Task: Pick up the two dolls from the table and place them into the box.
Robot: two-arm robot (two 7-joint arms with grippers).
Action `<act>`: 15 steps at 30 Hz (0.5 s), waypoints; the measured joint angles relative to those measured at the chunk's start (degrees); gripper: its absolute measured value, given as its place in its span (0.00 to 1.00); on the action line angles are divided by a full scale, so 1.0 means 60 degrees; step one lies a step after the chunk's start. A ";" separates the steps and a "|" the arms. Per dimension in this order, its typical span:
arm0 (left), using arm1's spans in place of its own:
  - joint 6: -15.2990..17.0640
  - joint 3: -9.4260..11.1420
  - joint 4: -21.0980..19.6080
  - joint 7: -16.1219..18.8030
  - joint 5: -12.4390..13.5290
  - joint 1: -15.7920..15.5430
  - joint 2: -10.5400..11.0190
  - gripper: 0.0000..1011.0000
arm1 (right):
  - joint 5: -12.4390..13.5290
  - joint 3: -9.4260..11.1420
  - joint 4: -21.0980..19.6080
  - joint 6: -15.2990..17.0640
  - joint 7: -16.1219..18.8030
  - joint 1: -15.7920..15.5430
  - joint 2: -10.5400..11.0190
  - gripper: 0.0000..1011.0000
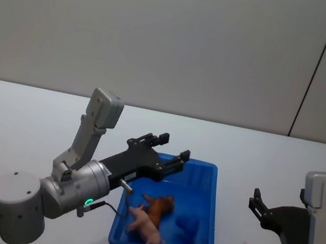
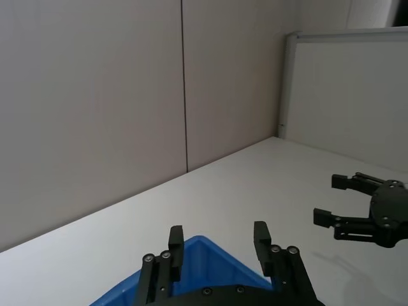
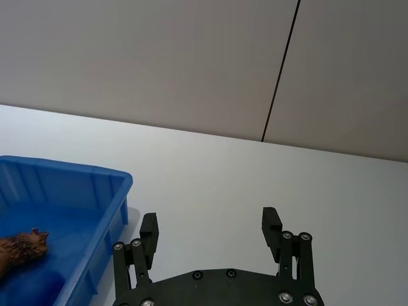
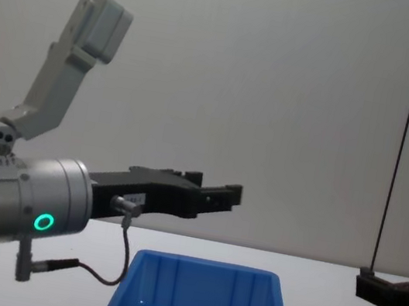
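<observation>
Blue box [image 1: 211, 222] holding both dolls [image 1: 151, 217], left hand [image 1: 171, 146] open above it, right hand [image 1: 257, 205] open, empty

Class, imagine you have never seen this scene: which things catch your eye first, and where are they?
The bright blue rectangular plastic bin on the plain white tabletop stands out, with the pale pink pig-like toy and shaggy reddish-brown toy lying inside. The open left gripper hangs over its far-left rim; the open right gripper hovers to its right.

Bare table [image 1: 269, 166] surrounds the box [image 1: 209, 218]; the left tool [image 1: 168, 148] overhangs its far-left corner.
</observation>
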 joint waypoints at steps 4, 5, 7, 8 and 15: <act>-0.0075 0.0038 0.0121 -0.0285 -0.0053 -0.0092 -0.0070 0.76 | 0.0000 0.0000 0.0000 0.0000 0.0000 0.0000 0.0000 0.99; -0.0084 0.0043 0.0137 -0.0322 -0.0061 -0.0105 -0.0079 0.82 | 0.0000 0.0000 0.0000 0.0000 0.0000 0.0000 0.0000 0.99; -0.0109 0.0055 0.0181 -0.0425 -0.0083 -0.0139 -0.0106 0.87 | 0.0000 0.0000 0.0000 0.0000 0.0000 0.0001 0.0000 0.99; -0.0116 0.0059 0.0194 -0.0456 -0.0088 -0.0150 -0.0114 0.89 | 0.0000 0.0000 0.0000 0.0000 0.0000 0.0000 0.0000 0.99; -0.0171 0.0087 0.0286 -0.0668 -0.0123 -0.0222 -0.0168 0.99 | 0.0000 0.0000 0.0000 -0.0001 0.0000 0.0000 0.0000 0.99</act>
